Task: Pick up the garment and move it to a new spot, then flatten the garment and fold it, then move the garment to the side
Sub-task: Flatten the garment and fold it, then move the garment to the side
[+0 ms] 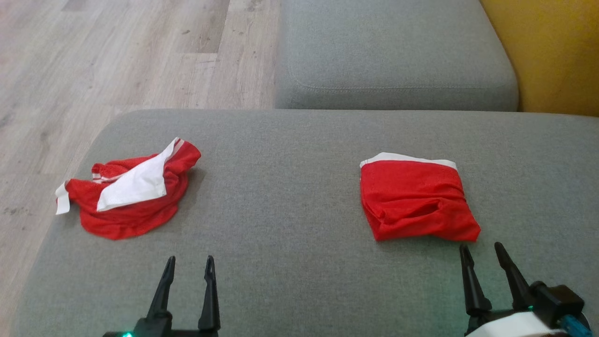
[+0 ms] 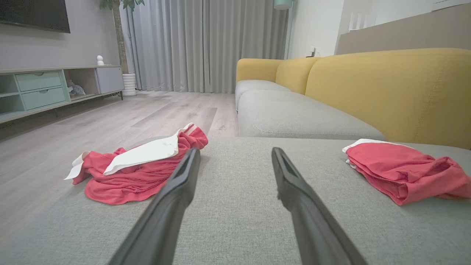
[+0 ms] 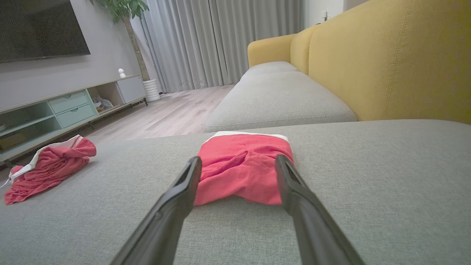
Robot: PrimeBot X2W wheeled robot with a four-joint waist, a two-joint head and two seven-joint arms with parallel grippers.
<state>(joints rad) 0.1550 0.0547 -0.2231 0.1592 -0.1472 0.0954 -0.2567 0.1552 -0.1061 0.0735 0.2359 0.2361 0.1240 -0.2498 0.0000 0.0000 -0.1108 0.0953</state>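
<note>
My left claw [image 1: 191, 258] and right claw [image 1: 481, 245] gape empty — the crumpled garment [image 1: 135, 217] looks light and limp, so I'd pinch a raised fold near its white panel [image 1: 135, 182].

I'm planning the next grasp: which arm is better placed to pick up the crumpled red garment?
Probably left. The open left gripper sits nearer the crumpled garment on the left of the cushion; the right gripper, also open, points at the folded garment.
</note>
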